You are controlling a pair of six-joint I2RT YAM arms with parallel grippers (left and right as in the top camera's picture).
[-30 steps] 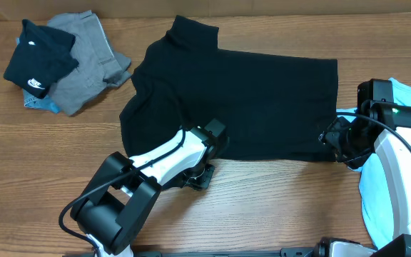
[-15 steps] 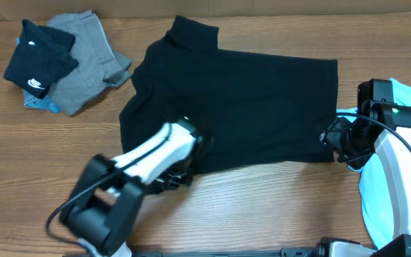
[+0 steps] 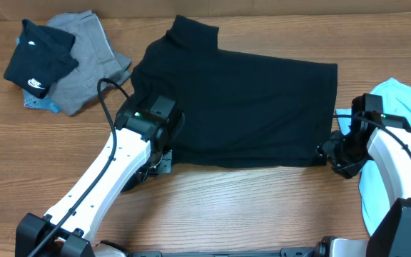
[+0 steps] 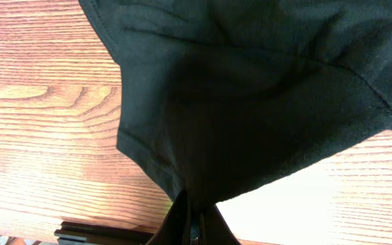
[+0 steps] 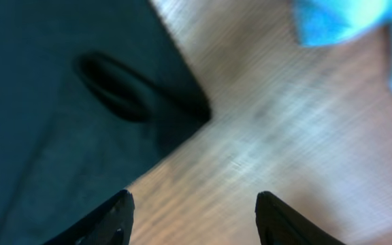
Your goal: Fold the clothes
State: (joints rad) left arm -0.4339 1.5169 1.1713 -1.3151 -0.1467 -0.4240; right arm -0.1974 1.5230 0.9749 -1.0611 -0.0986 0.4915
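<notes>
Black T-shirt (image 3: 248, 100): lies spread mostly flat across the middle of the wooden tabletop (image 3: 262, 207). Its collar points to the robot's left and its hem to the robot's right.
Shirt's near left part: lifted and bunched where the left arm has it. The left wrist view shows the cloth drawn down into a pinched point, with a stitched edge running up along the wood.
Left end effector (image 4: 190, 221): closed tight on that gathered fold of the shirt. Its fingers are pressed together with fabric between them, at the shirt's near left edge.
Right end effector (image 5: 192, 201): fingers spread apart and gripping nothing. It hangs at the shirt's near right corner.
Right wrist view: blurred. One finger sits over the dark cloth edge and the other over bare wood, with the shirt corner just ahead of them.
Small black garment (image 3: 38, 61): folded, with a white logo, at the far left corner, well apart from the shirt.
Grey garment (image 3: 91, 64): crumpled under and beside the small black one. Its edge lies near the shirt's sleeve.
Light blue cloth (image 3: 405, 96): on the right edge of the tabletop, beside the right arm.
</notes>
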